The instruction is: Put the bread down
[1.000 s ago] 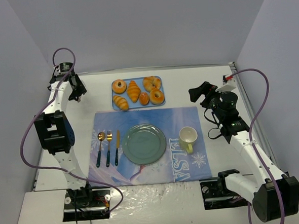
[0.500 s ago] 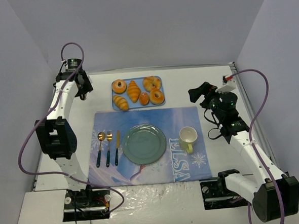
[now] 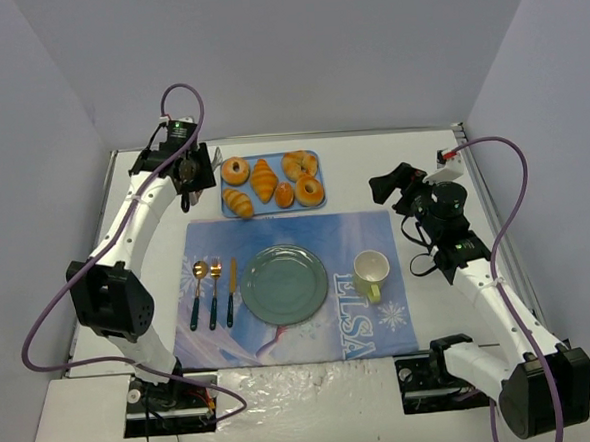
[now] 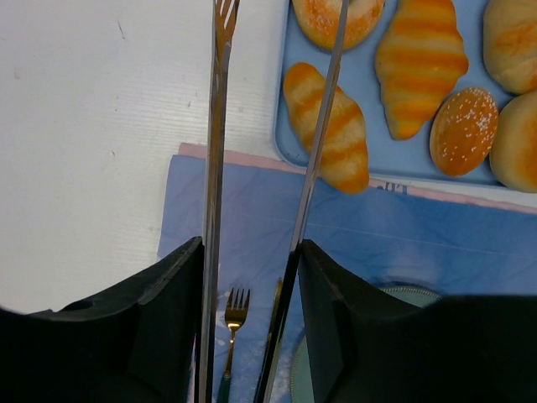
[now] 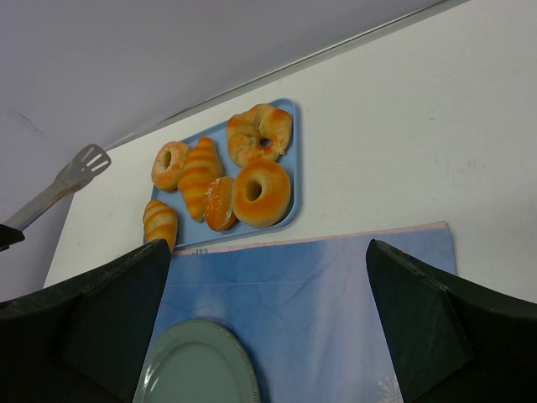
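The bread (image 3: pixel 239 201) is a small golden ridged roll at the front left corner of the blue tray (image 3: pixel 274 208). It also shows in the left wrist view (image 4: pixel 327 126) and the right wrist view (image 5: pixel 159 222). My left gripper (image 3: pixel 186 174) is shut on metal tongs (image 4: pixel 214 168) and hovers just left of the tray. The tong arms stand apart, the right one crossing over the bread. The green plate (image 3: pixel 284 282) lies bare on the mat. My right gripper (image 3: pixel 387 185) is open and empty, raised at the right.
The tray also holds a larger orange croissant (image 3: pixel 263 178), ring doughnuts (image 3: pixel 235 171) and a small round bun (image 3: pixel 284 194). On the blue placemat (image 3: pixel 356 237) lie a spoon (image 3: pixel 198 293), fork (image 3: pixel 215 291) and knife (image 3: pixel 230 290), with a yellow cup (image 3: pixel 371 272) to the right.
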Available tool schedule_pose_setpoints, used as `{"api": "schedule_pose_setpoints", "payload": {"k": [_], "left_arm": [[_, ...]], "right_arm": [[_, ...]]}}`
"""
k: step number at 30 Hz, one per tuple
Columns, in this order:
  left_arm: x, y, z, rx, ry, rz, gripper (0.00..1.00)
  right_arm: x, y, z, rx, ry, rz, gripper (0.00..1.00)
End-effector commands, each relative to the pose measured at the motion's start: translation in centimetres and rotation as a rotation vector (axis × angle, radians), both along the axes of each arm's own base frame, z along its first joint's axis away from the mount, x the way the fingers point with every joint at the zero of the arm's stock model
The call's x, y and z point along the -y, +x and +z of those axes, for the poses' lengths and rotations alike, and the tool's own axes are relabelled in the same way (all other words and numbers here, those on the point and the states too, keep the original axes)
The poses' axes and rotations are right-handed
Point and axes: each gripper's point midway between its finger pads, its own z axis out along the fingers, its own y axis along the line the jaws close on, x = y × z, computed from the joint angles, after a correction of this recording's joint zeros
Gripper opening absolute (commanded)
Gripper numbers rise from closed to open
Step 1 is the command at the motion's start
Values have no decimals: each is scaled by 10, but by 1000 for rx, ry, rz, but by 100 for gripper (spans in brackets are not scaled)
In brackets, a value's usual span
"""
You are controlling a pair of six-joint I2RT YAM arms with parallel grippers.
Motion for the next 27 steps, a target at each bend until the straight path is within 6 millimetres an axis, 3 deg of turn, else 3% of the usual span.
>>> {"api": "schedule_pose_setpoints", "payload": {"k": [1, 11, 27], "left_arm": [[9, -12, 19, 58, 5, -27, 43], [47, -38, 1, 18, 28, -117, 44], [58, -58, -25, -25, 93, -137, 48]], "right_arm": [[-3, 2, 34, 105, 14, 12, 100], [-4, 1, 35, 103, 9, 13, 100], [-2, -1, 27, 92, 9, 7, 100]]}}
